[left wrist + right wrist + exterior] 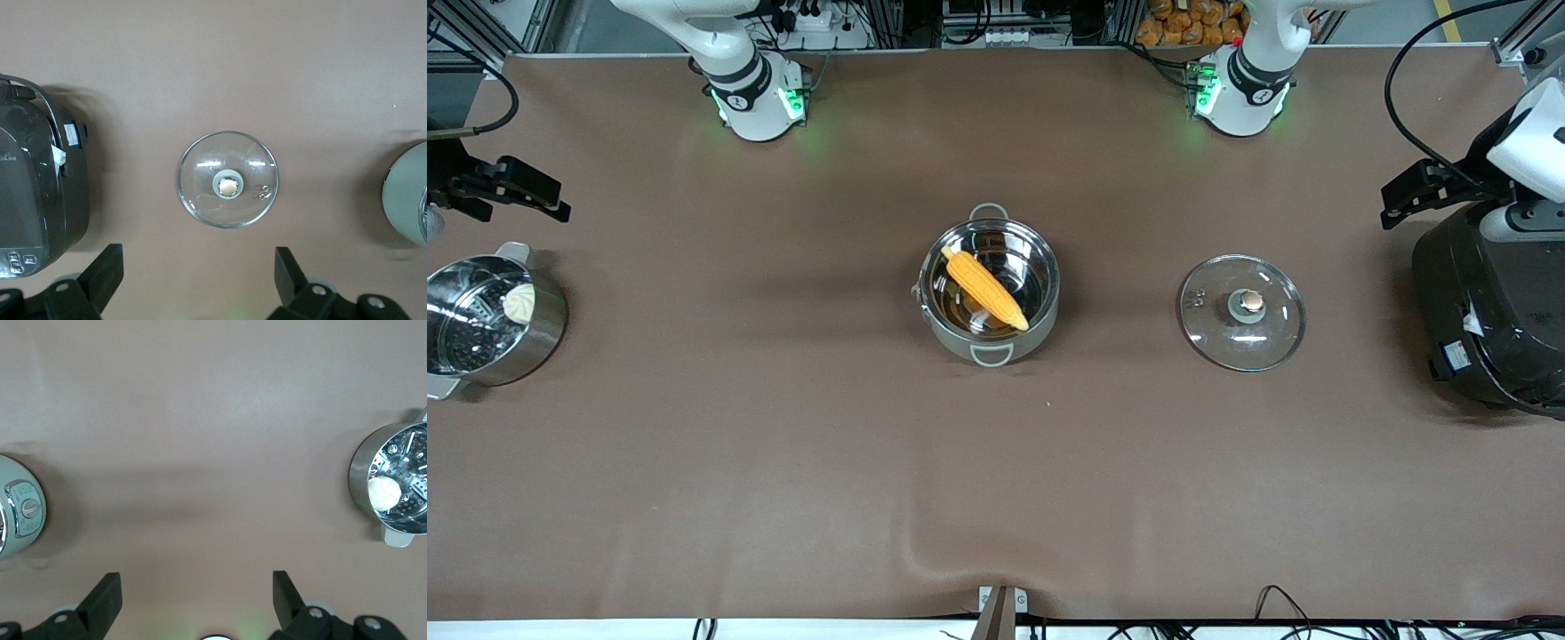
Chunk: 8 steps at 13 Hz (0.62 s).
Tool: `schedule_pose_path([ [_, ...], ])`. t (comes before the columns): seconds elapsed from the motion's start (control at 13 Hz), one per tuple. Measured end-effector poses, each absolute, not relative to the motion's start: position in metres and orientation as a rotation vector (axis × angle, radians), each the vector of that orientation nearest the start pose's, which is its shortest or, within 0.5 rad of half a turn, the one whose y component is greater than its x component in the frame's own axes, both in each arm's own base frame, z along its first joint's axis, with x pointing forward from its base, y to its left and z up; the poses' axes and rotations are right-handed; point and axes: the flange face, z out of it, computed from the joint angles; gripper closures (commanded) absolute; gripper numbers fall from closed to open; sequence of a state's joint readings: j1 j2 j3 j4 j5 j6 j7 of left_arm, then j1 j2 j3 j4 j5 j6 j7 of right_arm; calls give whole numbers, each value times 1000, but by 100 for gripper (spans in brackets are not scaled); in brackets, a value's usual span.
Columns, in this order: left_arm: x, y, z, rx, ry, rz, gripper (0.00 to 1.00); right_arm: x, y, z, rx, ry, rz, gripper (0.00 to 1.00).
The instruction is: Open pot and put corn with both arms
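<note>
Two arms: both pulled well back, nothing in hand, and both look to be waiting.
Pot: the pot (990, 293) sits open at the middle of the tabletop, a grey loop handle toward the robots and one toward the front camera.
Corn: the corn (985, 289) lies slantwise inside the pot, resting on the steel bottom with its ends toward the wall, clear of both grippers.
Lid: the lid (1242, 311) rests flat on the brown cloth, knob up, well apart from the pot toward the left arm's end, between the pot and the rice cooker (1494, 311).
Left gripper: the left gripper (197, 280) hangs high near the left arm's end of the tabletop, over the rice cooker by the front view; fingers spread wide, empty.
Right gripper: the right gripper (193, 600) hangs at the right arm's end, above the edge region near the steamer pot (489, 320); fingers wide apart, holding nothing.
Steamer pot: sits at that edge with a white bun (519, 302) on its perforated insert, untouched.
Step in hand: by my read both parts are done, lid off and corn in!
Next move: little is called for; if anything, the arms hold clear and leave the pot undisturbed.
</note>
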<state>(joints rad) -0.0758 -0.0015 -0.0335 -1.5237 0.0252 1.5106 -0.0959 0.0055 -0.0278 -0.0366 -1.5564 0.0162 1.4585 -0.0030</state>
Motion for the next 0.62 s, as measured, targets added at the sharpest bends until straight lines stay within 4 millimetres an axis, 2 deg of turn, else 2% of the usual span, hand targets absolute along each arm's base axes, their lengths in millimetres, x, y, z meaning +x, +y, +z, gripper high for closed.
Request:
schedule_pose_path([
  [0.62,546,-48,642,-3115,-7,15,0,534,-13,637,-3121,37,110,0],
])
